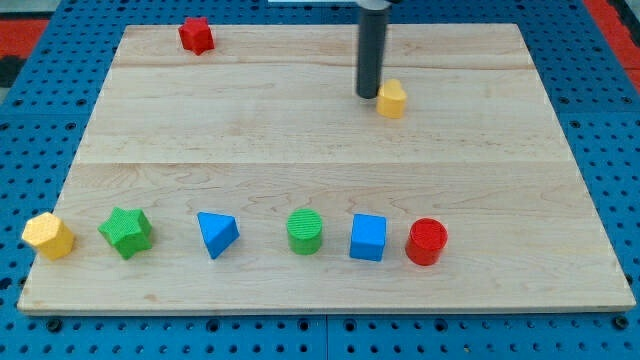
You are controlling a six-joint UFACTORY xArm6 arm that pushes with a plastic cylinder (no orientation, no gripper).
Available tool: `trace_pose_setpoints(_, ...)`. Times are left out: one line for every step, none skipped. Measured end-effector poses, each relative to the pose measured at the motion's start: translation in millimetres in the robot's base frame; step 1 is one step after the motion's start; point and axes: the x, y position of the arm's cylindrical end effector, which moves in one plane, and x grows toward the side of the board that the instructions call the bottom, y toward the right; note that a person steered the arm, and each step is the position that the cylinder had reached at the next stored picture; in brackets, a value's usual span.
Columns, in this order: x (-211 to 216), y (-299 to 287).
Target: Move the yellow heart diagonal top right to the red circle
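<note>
The yellow heart lies on the wooden board in the upper middle of the view. My tip stands just to the heart's left, touching or nearly touching it. The red circle is a short red cylinder near the view's bottom, right of centre, well below the heart and a little to its right.
A row along the bottom holds a yellow hexagon, a green star, a blue triangle, a green cylinder and a blue cube. A red star-like block sits at the top left. The board rests on a blue pegboard.
</note>
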Motion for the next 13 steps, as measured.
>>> trace_pose_setpoints(0.0,68.8)
trace_pose_setpoints(-3.6,133.6)
trace_pose_setpoints(-6.6,174.6)
trace_pose_setpoints(-10.3,153.0)
trace_pose_setpoints(0.9,110.0)
trace_pose_setpoints(28.7,81.6)
trace_pose_setpoints(51.5,71.6)
trace_pose_setpoints(66.7,70.7)
trace_pose_setpoints(50.9,43.1)
trace_pose_setpoints(67.2,12.2)
trace_pose_setpoints(88.8,17.6)
trace_pose_setpoints(91.7,32.7)
trace_pose_setpoints(91.7,65.3)
